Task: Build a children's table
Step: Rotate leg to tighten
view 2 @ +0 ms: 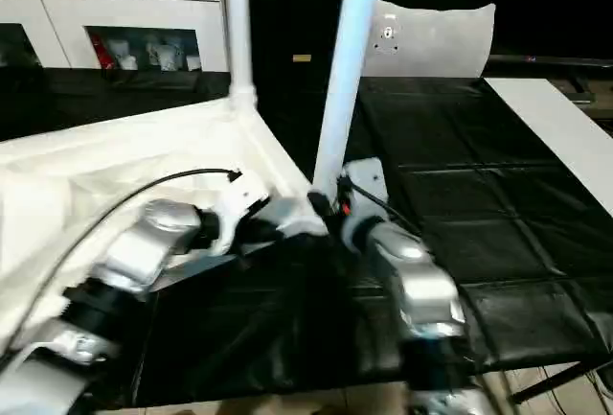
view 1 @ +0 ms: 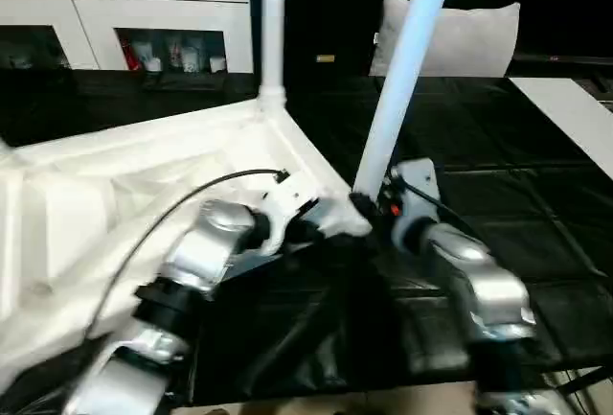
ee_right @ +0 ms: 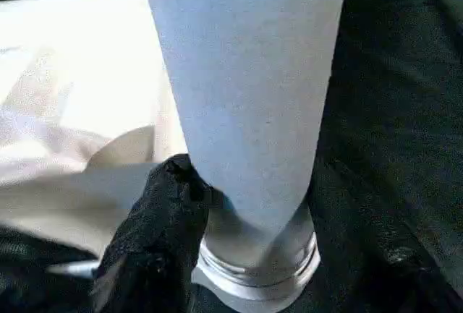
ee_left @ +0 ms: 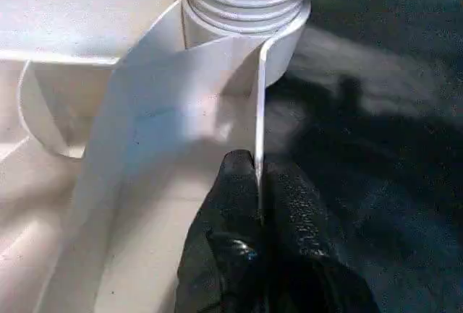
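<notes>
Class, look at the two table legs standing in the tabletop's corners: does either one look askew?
Yes. The near leg, held low by the right gripper, leans away from the tabletop, while the far leg stands straight. It looks not fully seated in its socket.

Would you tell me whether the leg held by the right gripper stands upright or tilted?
Tilted: the leg leans away from the upright far leg.

My forearms are rounded silver shells with black joint collars, a black cable [view 1: 182,199] left of centre, black textured fingers [ee_left: 239,255].
</notes>
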Robot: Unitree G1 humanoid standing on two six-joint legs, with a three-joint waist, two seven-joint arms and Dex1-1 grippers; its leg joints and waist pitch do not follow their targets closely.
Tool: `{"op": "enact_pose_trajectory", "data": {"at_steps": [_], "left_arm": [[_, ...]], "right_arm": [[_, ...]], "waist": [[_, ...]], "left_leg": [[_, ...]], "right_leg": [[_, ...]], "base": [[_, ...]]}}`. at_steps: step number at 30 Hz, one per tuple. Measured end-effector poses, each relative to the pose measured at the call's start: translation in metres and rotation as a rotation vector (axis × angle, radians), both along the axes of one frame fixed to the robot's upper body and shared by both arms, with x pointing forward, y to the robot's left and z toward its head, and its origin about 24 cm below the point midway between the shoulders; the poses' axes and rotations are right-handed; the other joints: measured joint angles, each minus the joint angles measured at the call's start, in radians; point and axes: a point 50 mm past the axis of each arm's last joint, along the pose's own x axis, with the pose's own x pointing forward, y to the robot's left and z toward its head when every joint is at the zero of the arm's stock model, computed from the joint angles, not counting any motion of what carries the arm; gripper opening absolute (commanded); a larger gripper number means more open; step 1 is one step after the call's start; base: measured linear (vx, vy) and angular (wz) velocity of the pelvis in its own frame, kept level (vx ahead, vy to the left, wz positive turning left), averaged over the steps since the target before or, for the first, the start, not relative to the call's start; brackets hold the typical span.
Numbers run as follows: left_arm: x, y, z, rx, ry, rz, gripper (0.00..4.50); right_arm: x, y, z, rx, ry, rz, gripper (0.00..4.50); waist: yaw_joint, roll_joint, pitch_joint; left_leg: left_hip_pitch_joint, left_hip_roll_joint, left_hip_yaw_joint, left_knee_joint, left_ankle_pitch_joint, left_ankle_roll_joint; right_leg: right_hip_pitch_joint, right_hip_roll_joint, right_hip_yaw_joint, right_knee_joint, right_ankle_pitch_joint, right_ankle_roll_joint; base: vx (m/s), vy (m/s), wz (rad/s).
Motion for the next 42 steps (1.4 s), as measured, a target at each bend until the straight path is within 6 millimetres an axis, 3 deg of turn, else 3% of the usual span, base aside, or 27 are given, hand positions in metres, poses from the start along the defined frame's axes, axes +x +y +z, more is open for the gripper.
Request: {"op": "enact_pose_trajectory", "data": {"at_steps": [11, 18, 20, 23, 31, 40, 42], "left_arm": [[0.0, 0.001, 0.002, 0.01, -0.038, -0.042, 0.0], [-0.002, 0.021, 0.005, 0.026, -0.061, -0.145, 0.0], [-0.003, 0.028, 0.006, 0.038, -0.063, -0.175, 0.0], [-0.006, 0.036, 0.007, 0.042, -0.058, -0.248, 0.0], [-0.022, 0.061, 0.009, 0.081, -0.009, -0.526, 0.0], [-0.03, 0.061, 0.009, 0.085, 0.02, -0.657, 0.0], [-0.03, 0.06, 0.009, 0.084, 0.022, -0.671, 0.0]], "right_arm": [[-0.002, -0.001, 0.001, 0.023, -0.04, 0.034, 3.56], [-0.018, -0.024, -0.005, 0.0, -0.019, 0.235, 4.04], [-0.022, -0.03, -0.005, -0.004, -0.011, 0.308, 4.36], [-0.027, -0.04, -0.001, -0.037, -0.012, 0.435, 4.46], [-0.036, -0.056, 0.011, -0.103, 0.004, 0.766, 4.46], [-0.045, -0.05, 0.011, -0.064, 0.053, 1.004, 4.3], [-0.047, -0.048, 0.01, -0.048, 0.068, 1.036, 3.95]], "waist": [[0.0, 0.002, 0.001], [0.006, 0.003, 0.002], [0.011, 0.004, 0.002], [0.026, 0.004, 0.002], [0.055, 0.004, 0.002], [0.059, 0.003, 0.002], [0.06, 0.003, 0.002]], "left_leg": [[-0.003, 0.0, 0.0, -0.007, -0.001, 0.0], [-0.006, 0.0, 0.0, -0.008, -0.001, 0.001], [-0.008, 0.0, -0.001, -0.007, -0.001, 0.001], [-0.008, 0.0, -0.001, -0.007, -0.001, 0.001], [-0.008, 0.001, -0.001, -0.004, -0.001, 0.001], [-0.008, 0.001, -0.001, -0.003, -0.001, 0.002], [-0.008, 0.001, -0.001, -0.003, -0.001, 0.002]], "right_leg": [[-0.001, 0.001, -0.001, -0.009, 0.005, -0.003], [-0.002, 0.001, -0.002, -0.01, 0.005, -0.003], [-0.003, 0.001, -0.002, -0.01, 0.006, -0.003], [-0.003, 0.001, -0.002, -0.011, 0.006, -0.003], [-0.002, 0.0, -0.002, -0.011, 0.006, -0.003], [-0.001, 0.0, -0.003, -0.01, 0.006, -0.003], [-0.001, 0.0, -0.003, -0.009, 0.006, -0.003]], "base": [[0.0, 0.0, 0.0], [0.0, 0.0, 0.0], [0.0, 0.0, 0.0], [0.0, 0.0, 0.0], [0.0, 0.0, 0.0], [0.0, 0.0, 0.0], [0.0, 0.0, 0.0]]}}
